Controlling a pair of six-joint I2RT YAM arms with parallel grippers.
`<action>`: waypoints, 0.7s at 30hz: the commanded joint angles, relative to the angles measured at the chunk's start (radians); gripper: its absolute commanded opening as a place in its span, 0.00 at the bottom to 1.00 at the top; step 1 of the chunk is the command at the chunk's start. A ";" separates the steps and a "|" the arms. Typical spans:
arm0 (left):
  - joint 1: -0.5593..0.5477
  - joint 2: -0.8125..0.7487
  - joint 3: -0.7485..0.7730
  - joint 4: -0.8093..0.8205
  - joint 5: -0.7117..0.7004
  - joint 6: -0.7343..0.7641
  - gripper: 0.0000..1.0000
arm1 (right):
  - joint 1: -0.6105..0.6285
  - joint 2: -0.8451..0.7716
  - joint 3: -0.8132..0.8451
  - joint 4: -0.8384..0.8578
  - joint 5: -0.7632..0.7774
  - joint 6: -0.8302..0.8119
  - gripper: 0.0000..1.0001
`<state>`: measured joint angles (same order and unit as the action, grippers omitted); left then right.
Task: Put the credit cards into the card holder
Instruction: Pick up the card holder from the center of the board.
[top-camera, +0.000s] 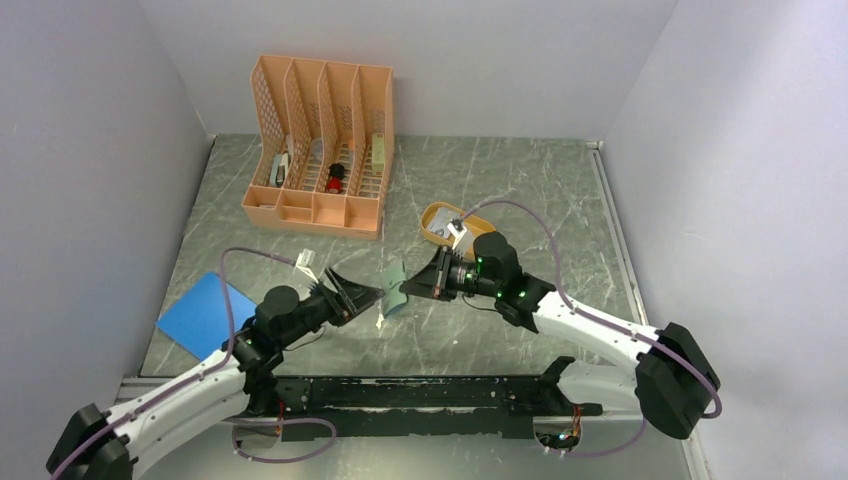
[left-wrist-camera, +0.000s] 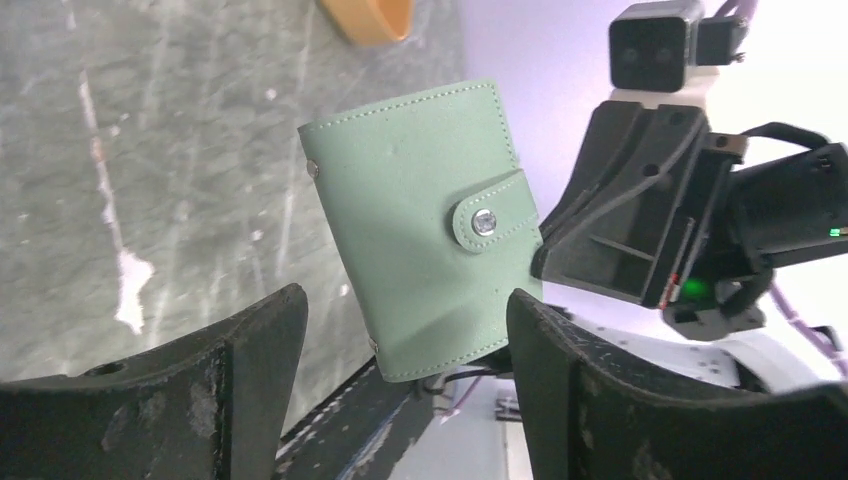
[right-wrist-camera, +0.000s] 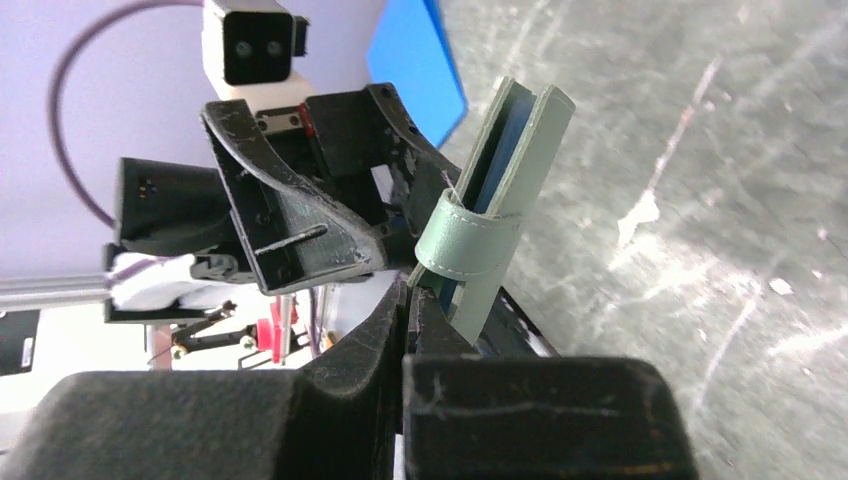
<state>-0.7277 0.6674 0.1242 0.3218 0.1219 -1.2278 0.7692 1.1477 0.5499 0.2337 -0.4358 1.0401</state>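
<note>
Blue sheet (top-camera: 205, 312) lies flat at far left, not involved. My left gripper (top-camera: 362, 293) has its jaws spread wide, facing the card holder (left-wrist-camera: 420, 240) without touching it. The holder hangs in the air, folded, strap snapped. My right gripper (right-wrist-camera: 405, 305) pinches its edge with jaws closed, presumably presenting it for opening. Credit cards (top-camera: 458, 231) sit in the orange tray (top-camera: 436, 214) behind.

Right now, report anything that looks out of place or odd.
The card holder hangs tilted in mid-air, pinched at one edge by the right hand, its snap strap fastened shut, so no pocket is reachable for cards.
</note>
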 joint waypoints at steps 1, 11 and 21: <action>0.011 -0.142 0.074 -0.100 -0.092 -0.024 0.80 | -0.013 -0.046 0.096 -0.037 -0.025 -0.022 0.00; 0.014 -0.312 0.169 -0.174 -0.126 0.019 0.97 | -0.018 -0.081 0.261 -0.063 -0.073 -0.027 0.00; 0.013 -0.209 0.159 0.176 0.064 0.001 0.97 | -0.018 -0.116 0.279 0.021 -0.156 0.020 0.00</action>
<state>-0.7216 0.4538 0.2737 0.2890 0.0902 -1.2232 0.7582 1.0622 0.7986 0.1974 -0.5430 1.0397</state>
